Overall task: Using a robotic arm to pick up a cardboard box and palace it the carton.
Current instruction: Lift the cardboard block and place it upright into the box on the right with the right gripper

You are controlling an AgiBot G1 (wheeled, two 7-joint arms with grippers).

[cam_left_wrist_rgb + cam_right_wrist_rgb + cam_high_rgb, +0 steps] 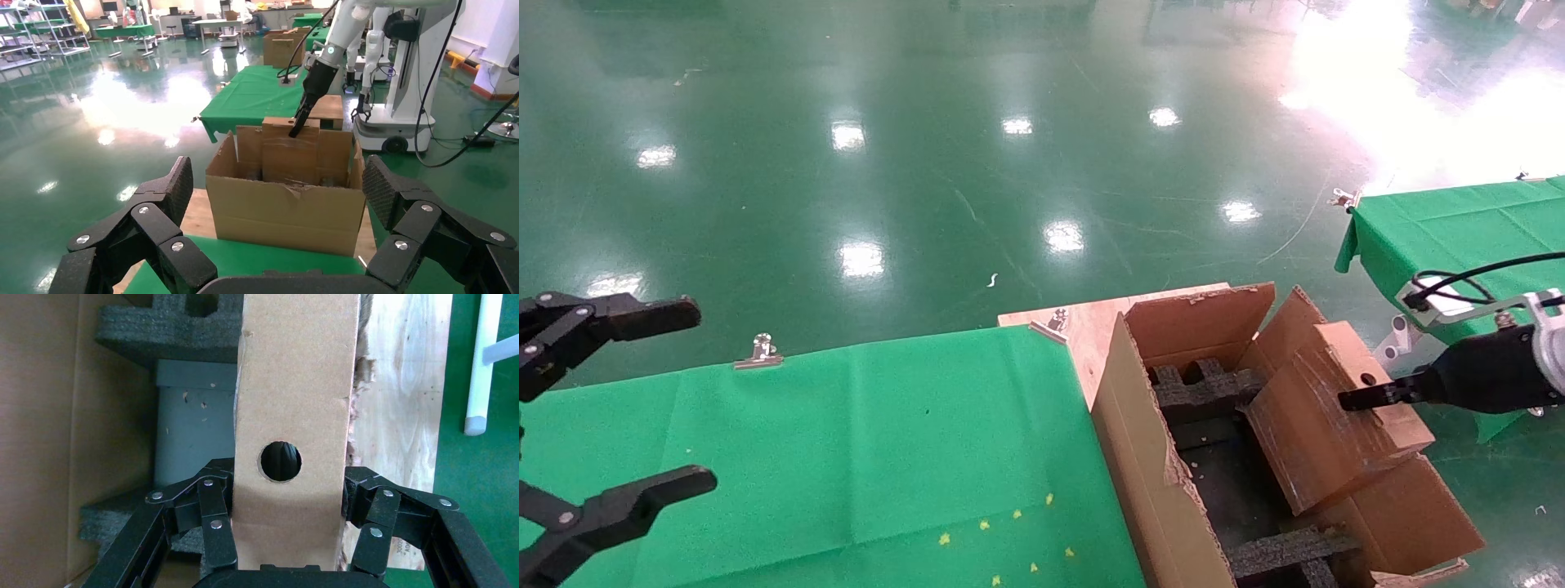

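I have the right pincer (284, 536) clenched on the cardboard box (1344, 408), its fingers (211, 523) pressing the two broad faces on either side of the narrow face with the round hole. Taking the carton (1173, 457) as my reference, the box sits over its open top, toward the side farthest from the green table (846, 457), tilted, with its lower end already dipping between the raised flaps. Its long axis runs down and inward toward the carton floor, so I judge the coming move to be mostly a descent along that axis. Beneath it I see black foam blocks (1201, 392) at the carton's far end and another (1287, 551) at the near end, with an open channel between them; the box has to fall into that channel without riding up on the foam. The left pincer (597, 425) is released, fingers spread wide, parked over the table well away from the carton, so the right arm is clearly the nearer one.
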